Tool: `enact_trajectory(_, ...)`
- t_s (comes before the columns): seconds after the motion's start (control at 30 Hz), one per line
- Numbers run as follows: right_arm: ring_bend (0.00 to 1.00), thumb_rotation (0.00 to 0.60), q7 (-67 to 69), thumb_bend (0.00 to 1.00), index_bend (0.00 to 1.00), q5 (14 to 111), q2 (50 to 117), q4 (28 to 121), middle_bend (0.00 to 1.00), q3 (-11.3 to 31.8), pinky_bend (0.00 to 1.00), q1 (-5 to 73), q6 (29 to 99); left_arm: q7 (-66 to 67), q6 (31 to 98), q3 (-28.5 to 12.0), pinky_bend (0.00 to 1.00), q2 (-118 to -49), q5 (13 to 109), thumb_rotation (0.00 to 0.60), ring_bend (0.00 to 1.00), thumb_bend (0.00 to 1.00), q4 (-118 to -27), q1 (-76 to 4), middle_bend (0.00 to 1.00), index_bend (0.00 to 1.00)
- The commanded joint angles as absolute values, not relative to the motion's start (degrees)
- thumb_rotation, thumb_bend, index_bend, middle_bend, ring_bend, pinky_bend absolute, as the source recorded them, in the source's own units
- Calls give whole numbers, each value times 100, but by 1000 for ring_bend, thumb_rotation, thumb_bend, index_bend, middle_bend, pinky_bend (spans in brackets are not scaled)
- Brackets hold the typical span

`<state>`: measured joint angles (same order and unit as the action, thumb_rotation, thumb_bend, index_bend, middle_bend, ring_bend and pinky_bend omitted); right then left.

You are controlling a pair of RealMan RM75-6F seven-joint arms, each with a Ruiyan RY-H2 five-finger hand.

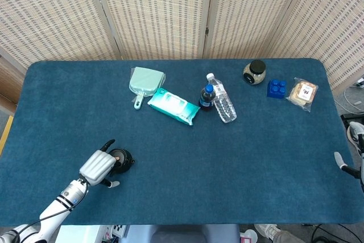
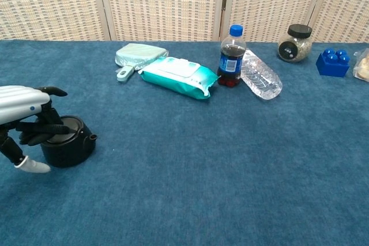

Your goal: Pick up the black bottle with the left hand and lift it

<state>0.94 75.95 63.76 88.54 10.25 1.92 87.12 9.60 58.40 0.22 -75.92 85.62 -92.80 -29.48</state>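
Judging from how things lie, the task is seen to be at its grasping step, with the lift not yet done. The black teapot (image 2: pixel 68 142), a squat, dark, round vessel, is found at the near left of the blue surface (image 1: pixel 239 163), and its base is seen resting on the cloth in the chest view. The left hand (image 2: pixel 29 120) is draped over the teapot's top from the left, its dark fingers (image 2: pixel 49 127) curled across the lid and down the near side. Contact is plain, but whether the fingers are firmly clamped on the teapot or only laid over it cannot be told; a secure hold is judged likely to be what is left before any raising.

The head view gives the layout from above: the hand's pale back (image 1: pixel 98 167) covers only the left part of the teapot, so much of its lid (image 1: pixel 123 158) is shown, and the forearm is seen running toward the near left corner. The teapot's height, its seat on the cloth and the wrap of the fingers are supplied only by the chest view.

Only a small part of the right hand (image 1: pixel 339 160) is caught at the right edge of the head view, well apart from everything; its fingers are apart, and it is absent from the chest view.
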Motion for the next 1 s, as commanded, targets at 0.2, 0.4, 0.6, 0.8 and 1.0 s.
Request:
enact_trajectory(0.2,32,600,101,291,135,7560,6387,8815,188,1040,68,225,8639,882,5881,-186,0,-7694,8244,288,793,85,-9282,-2981,939,905)
enact_trajectory(0.4,32,600,103,292,135,7543,6409,8781,187,1047,68,253,8590,893,6035,-335,0,-7725,8027,192,816,77,-9347,-2947,968,935)
enact_trajectory(0.6,32,600,140,292,135,7553,6402,8763,188,1051,68,257,8587,976,6549,-530,0,-7884,7887,187,828,77,-9348,-2783,985,951)
enact_trajectory(0.8,32,600,174,291,135,7554,6415,8740,187,1049,68,275,8549,935,7064,-763,4,-7972,7733,109,861,77,-9370,-2601,1000,997)
enact_trajectory(1.0,32,600,174,291,135,7570,6438,8725,185,1035,68,283,8540,973,7299,-901,57,-7962,7545,96,886,126,-9404,-2488,1000,1000)
